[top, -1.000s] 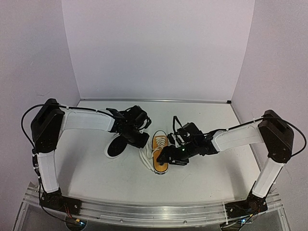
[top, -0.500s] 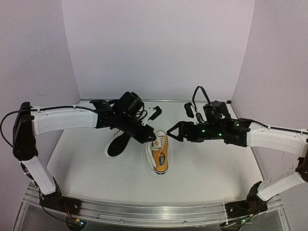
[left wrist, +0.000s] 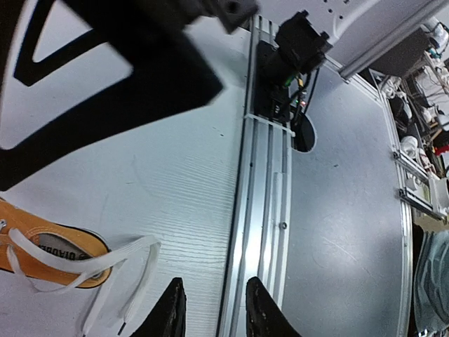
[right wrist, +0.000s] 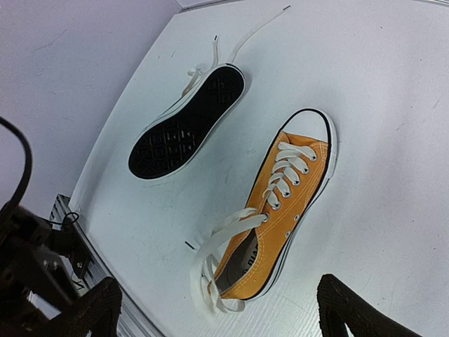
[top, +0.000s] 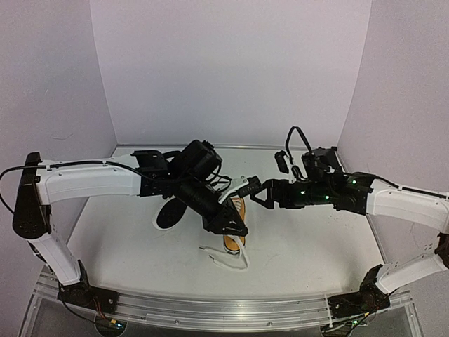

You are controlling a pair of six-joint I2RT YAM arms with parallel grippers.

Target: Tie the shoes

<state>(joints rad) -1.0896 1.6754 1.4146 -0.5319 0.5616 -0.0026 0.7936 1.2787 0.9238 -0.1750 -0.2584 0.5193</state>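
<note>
The orange shoe (right wrist: pixel 295 203) lies upright on the white table, its white laces (right wrist: pixel 217 260) loose and trailing past the heel. The other shoe (right wrist: pixel 186 123) lies sole up beside it, with the black sole showing. In the top view the orange shoe (top: pixel 235 243) is partly hidden under my left gripper (top: pixel 235 228), and the black-soled shoe (top: pixel 172 213) lies to its left. My left gripper (left wrist: pixel 214 316) is open and empty, with the orange heel (left wrist: pixel 49 253) and laces (left wrist: pixel 116 270) to its left. My right gripper (right wrist: pixel 221 316) is wide open above the orange shoe; it also shows in the top view (top: pixel 254 191).
An aluminium rail (left wrist: pixel 266 175) runs along the table's near edge, with the right arm's base (left wrist: pixel 295 49) bolted on it. Grey walls close in the table at the back and on both sides (top: pixel 231 70).
</note>
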